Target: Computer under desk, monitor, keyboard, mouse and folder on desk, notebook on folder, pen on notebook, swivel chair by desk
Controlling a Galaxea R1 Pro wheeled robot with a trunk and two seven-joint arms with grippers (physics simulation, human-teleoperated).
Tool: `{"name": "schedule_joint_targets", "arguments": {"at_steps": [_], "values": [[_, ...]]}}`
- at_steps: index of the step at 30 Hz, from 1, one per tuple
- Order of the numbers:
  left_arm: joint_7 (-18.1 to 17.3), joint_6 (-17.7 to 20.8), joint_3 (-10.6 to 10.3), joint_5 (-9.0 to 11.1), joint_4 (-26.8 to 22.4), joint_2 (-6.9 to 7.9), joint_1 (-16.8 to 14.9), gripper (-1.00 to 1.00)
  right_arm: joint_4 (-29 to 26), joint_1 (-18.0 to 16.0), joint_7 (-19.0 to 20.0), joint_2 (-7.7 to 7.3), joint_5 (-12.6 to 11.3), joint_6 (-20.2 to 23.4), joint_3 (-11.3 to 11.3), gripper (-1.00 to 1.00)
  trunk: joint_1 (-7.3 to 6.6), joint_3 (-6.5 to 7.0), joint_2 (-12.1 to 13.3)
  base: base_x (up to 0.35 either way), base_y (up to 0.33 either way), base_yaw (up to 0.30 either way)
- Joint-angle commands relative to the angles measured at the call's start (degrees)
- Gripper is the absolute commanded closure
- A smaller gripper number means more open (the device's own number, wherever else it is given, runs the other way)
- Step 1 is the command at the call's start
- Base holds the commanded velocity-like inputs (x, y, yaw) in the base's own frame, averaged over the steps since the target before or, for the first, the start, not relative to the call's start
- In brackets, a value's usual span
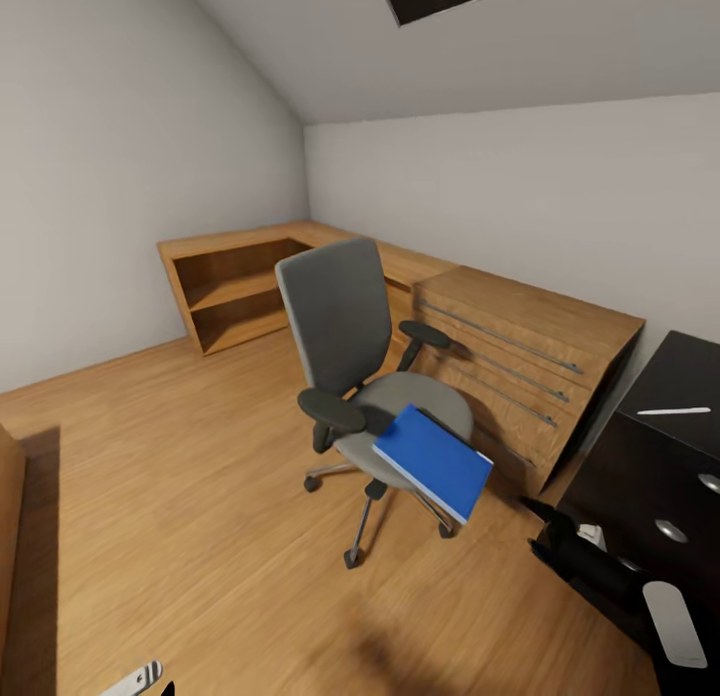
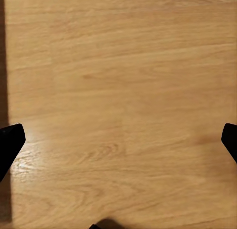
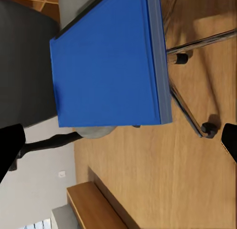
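The grey swivel chair (image 1: 345,346) stands mid-room on the wooden floor, its back toward the far corner. The bright blue folder (image 1: 432,459) lies tilted on the seat's front edge and overhangs it. My right gripper (image 1: 540,532) is open, low and just right of the chair, a short gap from the folder. In the right wrist view the folder (image 3: 108,61) lies ahead of the open right gripper (image 3: 118,142), apart from the fingers (image 3: 10,146). The glossy black desk (image 1: 675,376) is at the right edge, with a thin white pen (image 1: 673,411) on top. My left gripper (image 2: 118,140) hangs open over bare floor.
A light wooden drawer cabinet (image 1: 520,361) stands between chair and desk, and a low open wooden shelf (image 1: 235,286) lines the far corner. The chair's chrome star base (image 3: 190,103) spreads under the folder. The desk's drawers carry silver knobs (image 1: 670,529). Another wooden piece (image 1: 8,516) is at the left edge.
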Motion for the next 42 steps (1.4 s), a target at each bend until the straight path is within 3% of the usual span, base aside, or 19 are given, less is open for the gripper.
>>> {"name": "schedule_joint_targets", "arguments": {"at_steps": [1,6,14,36,42], "values": [[0.3,0.2,-0.1,0.5,-0.1,0.00,0.0,-1.00,0.0,-0.1,0.4,-0.05,0.4,0.3,-0.2,-1.00,0.22,-0.22,-0.4,0.000,0.000,0.000],[0.3,-0.1,-0.1,0.4,-0.1,-0.93,0.0,-1.00,0.6,-0.1,0.4,-1.17,2.2,-0.3,-0.5,-1.00,1.32,-1.12,-2.4,0.000,0.000,0.000],[0.4,-2.0,-0.2,0.2,0.0,-2.26,0.0,-1.00,1.1,-0.1,0.4,-1.63,3.6,-0.5,-0.5,-1.00,3.08,-2.56,-5.7,0.000,0.000,0.000],[0.4,-2.4,-0.2,0.2,0.0,-2.64,0.0,-1.00,1.2,-0.1,0.4,-1.37,3.9,-0.7,-0.3,-1.00,7.91,-6.51,-14.5,0.000,0.000,0.000],[0.4,-2.4,-0.8,0.2,0.1,-2.68,0.0,-1.00,0.9,-0.1,0.4,-0.98,3.4,-0.4,1.2,-1.00,9.23,-7.58,-16.9,0.000,0.000,0.000]]}}
